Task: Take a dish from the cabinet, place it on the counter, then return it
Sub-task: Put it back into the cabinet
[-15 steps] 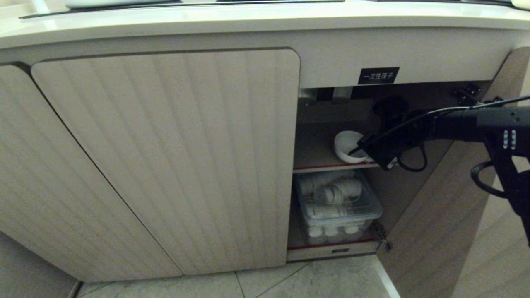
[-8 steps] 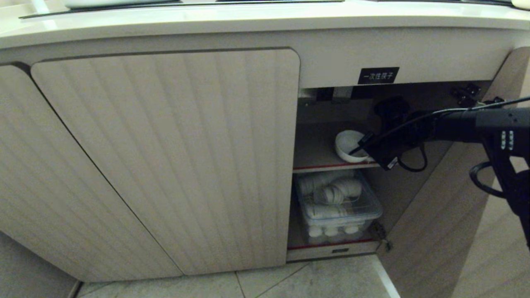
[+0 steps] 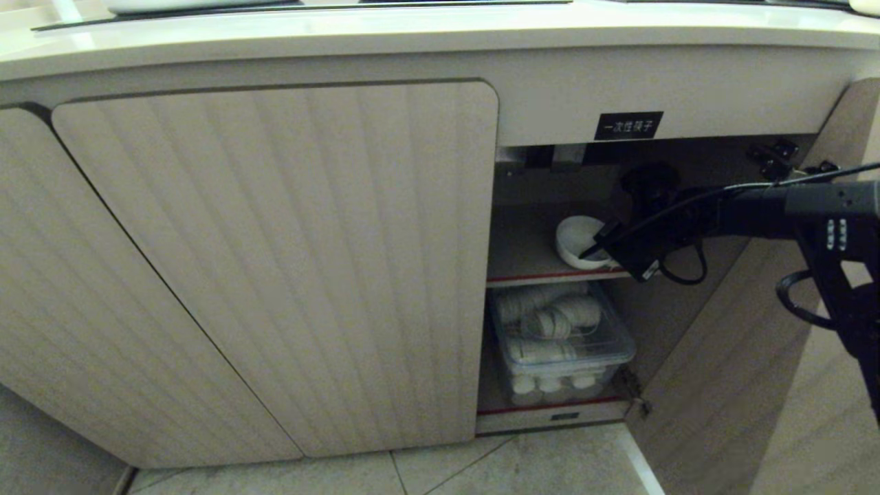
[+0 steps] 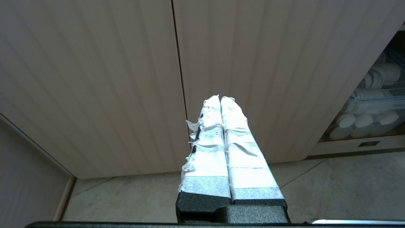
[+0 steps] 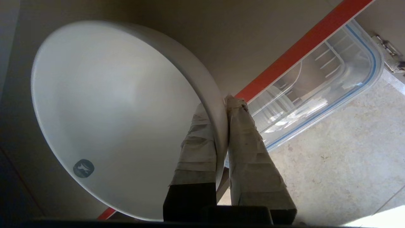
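The right gripper (image 3: 597,251) reaches in from the right, sitting at the near-right rim of the dish (image 3: 576,240) on the upper shelf (image 3: 522,258) of the cabinet (image 3: 275,261). Its own camera shows the fingers (image 5: 197,148) pinched on the dish wall (image 5: 110,110), one inside, one outside. The left gripper (image 4: 220,104) is closed on nothing, parked facing the shut door (image 4: 95,79), way farther off.

Head camera faces the cabinet (image 3: 275,261); both wrist cameras share its bin (image 4: 373,104).

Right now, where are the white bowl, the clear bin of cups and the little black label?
white bowl (image 5: 104,104), right wrist view, inner surface.
clear bin of cups (image 3: 560,344), head view, lid.
black label (image 3: 628,126), head view, centre.
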Controlling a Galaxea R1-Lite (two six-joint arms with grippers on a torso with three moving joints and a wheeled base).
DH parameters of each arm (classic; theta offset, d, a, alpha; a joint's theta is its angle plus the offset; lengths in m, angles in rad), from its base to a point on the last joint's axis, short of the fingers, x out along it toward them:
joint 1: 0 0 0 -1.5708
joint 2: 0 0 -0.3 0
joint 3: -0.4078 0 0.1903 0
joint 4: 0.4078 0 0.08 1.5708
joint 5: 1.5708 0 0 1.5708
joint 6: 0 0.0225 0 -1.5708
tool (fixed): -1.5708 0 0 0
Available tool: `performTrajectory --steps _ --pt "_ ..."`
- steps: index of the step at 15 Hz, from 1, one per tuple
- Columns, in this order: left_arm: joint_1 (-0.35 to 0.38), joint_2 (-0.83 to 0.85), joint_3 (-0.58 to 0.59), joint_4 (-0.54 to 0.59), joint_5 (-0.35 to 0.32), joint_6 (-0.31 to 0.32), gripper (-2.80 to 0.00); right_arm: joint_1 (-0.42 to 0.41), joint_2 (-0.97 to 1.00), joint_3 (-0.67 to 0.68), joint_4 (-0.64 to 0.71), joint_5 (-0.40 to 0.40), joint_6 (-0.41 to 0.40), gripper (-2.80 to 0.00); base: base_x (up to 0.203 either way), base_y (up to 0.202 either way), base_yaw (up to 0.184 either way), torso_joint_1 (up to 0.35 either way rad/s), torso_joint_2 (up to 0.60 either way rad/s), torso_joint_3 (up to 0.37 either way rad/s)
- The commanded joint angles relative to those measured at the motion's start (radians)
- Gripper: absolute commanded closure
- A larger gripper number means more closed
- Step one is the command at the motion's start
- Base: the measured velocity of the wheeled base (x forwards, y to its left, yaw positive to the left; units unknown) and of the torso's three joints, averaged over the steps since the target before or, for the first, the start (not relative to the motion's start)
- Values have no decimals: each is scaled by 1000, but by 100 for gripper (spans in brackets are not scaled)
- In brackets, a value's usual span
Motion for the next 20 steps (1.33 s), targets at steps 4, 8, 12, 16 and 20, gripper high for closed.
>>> performTrajectory --steps 4,8,12,16,20 --pt "0 0 0 0 0 0 0 0 7 0 -32 -1 4 0 0 0 0 0 0 0" --pt "0 0 0 0 0 0 0 0 13 0 -36 -1 2 0 0 0 0 0 0 0" --pt "0 0 0 0 0 0 0 -3 21 0 -58 -2 -41 0 0 0 0 0 0 0" --pt "0 0 0 0 0 0 0 -5 22 0 -77 1 -50 0 0 0 0 0 0 0" --pt "0 0 1 0 -1 0 0 -6 24 0 -78 1 -52 0 0 0 0 0 0 0"
